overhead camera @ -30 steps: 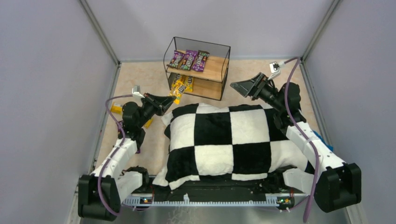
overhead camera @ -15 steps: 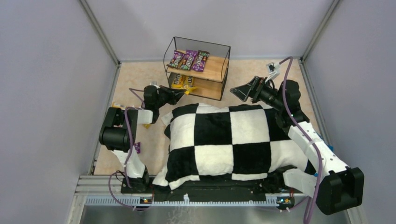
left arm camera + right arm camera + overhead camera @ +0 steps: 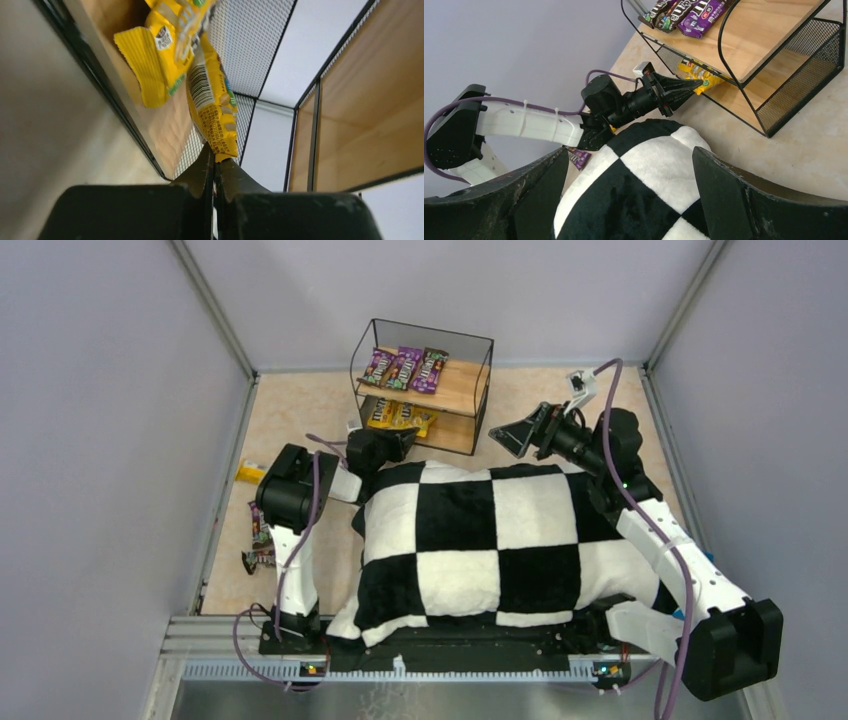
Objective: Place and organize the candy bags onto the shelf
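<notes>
The shelf stands at the back of the table, a black wire rack with two wooden boards. Three purple candy bags lie side by side on its top board. My left gripper reaches into the lower tier and is shut on the bottom edge of a yellow candy bag, which stands up from the fingertips. Another yellow bag lies on the lower board beside it. My right gripper hovers open and empty, right of the shelf and above the cushion's far edge.
A large black-and-white checkered cushion fills the middle of the table between the arms. Loose bags lie on the floor at the left: a yellow one and purple ones. Grey walls close in both sides.
My left arm has swung forward and right, carrying the yellow bag from in front of the shelf into its lower tier. The loose bags at the left now show. The right gripper has barely shifted.
</notes>
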Available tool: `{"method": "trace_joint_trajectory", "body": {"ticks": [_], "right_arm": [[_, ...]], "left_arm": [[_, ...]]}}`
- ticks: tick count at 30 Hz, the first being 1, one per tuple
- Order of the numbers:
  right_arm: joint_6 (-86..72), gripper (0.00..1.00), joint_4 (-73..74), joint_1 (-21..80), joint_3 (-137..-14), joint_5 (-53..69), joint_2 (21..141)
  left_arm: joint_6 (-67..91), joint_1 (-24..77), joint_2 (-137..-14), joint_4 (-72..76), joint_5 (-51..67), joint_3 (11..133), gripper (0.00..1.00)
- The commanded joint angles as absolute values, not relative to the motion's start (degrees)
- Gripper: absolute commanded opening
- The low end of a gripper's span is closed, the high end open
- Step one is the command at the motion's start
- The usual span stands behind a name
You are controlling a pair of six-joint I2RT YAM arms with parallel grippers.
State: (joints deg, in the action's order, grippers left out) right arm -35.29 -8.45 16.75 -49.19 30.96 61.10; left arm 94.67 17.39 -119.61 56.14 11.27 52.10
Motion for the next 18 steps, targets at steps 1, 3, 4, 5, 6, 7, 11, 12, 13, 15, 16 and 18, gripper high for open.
{"method": "trace_joint_trajectory", "body": {"ticks": [1, 3, 4, 5, 6, 7, 11, 12, 13, 15, 16, 18], "right_arm": [[-33.09, 0.93, -8.68, 17.62, -52.38, 29.57, 60.45], [-32.61, 0.93, -8.47, 17.99, -52.47, 29.17, 60.64], [-32.46, 0.93, -8.38, 18.16, -52.47, 28.96, 60.72], [-32.36, 0.93, -8.35, 18.25, -52.47, 28.86, 60.79], [-32.22, 0.93, -8.35, 18.4, -52.4, 28.75, 60.77], [-32.12, 0.93, -8.33, 18.49, -52.34, 28.63, 60.74], [-31.74, 0.93, -8.18, 18.63, -52.03, 28.09, 60.47], [-31.73, 0.93, -8.1, 18.63, -52.03, 28.04, 60.41], [-31.66, 0.94, -8.04, 18.62, -52.03, 28.04, 60.37], [-31.69, 0.93, -7.92, 18.69, -52.11, 28.02, 60.29], [-31.58, 0.94, -7.91, 18.64, -52.12, 27.96, 60.19], [-31.47, 0.93, -7.91, 18.63, -52.04, 27.82, 60.14]], "left_arm": [[95.49, 17.31, -121.3, 61.74, 3.78, 54.27, 0.0], [94.27, 17.53, -121.6, 58.98, 3.81, 55.5, 0.0], [94.1, 17.62, -121.67, 57.1, 3.65, 55.88, 0.0], [94.13, 17.66, -121.82, 55.72, 3.5, 56.16, 0.0], [94.33, 17.67, -122.42, 55.34, 3.58, 56.5, 0.0], [94.83, 17.67, -123.18, 55.62, 3.93, 56.89, 0.0], [96.19, 18.09, -124.97, 55.54, 4.31, 58.02, 0.0], [96.04, 18.17, -125.01, 54.66, 4.01, 58.39, 0.0], [95.84, 18.19, -125.14, 53.82, 3.81, 58.77, 0.01], [95.92, 18.19, -125.82, 53.62, 3.62, 59.61, 0.03], [96.05, 18.19, -126.09, 53.56, 3.66, 60.05, 0.04], [96.01, 18.19, -126.82, 53.02, 4.33, 61.22, 0.07]]}}
